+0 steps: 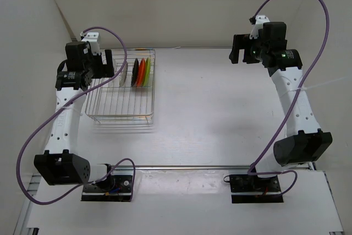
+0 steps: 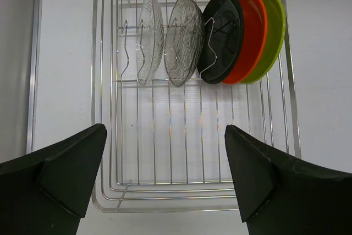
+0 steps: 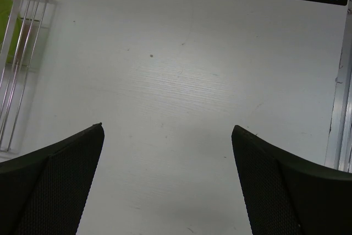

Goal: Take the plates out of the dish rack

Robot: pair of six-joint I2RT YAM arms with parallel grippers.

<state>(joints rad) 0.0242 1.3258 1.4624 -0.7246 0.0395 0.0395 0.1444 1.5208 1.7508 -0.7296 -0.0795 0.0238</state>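
The left gripper hangs over the rack, jaws spread wide and holding nothing. Every plate is in the rack, standing on edge in the wire slots along its far end. From the left there is a clear plate, a second clear plate just beside it, then the black plate, orange plate and green plate, which lean together and overlap.

Nothing looks unloaded yet, so the step in hand is most likely the approach to the first pick. The next move probably calls for lowering the left gripper until one finger passes each side of a plate's upper rim. It would then pinch and lift straight up, so the plate leaves its slot without catching a wire. The clear plates stand apart and look easier to reach; the three coloured ones leave little room for a finger.

To the right, the table offers a place to set plates down. The right gripper hovers over it, well apart from the rack, jaws wide and empty.
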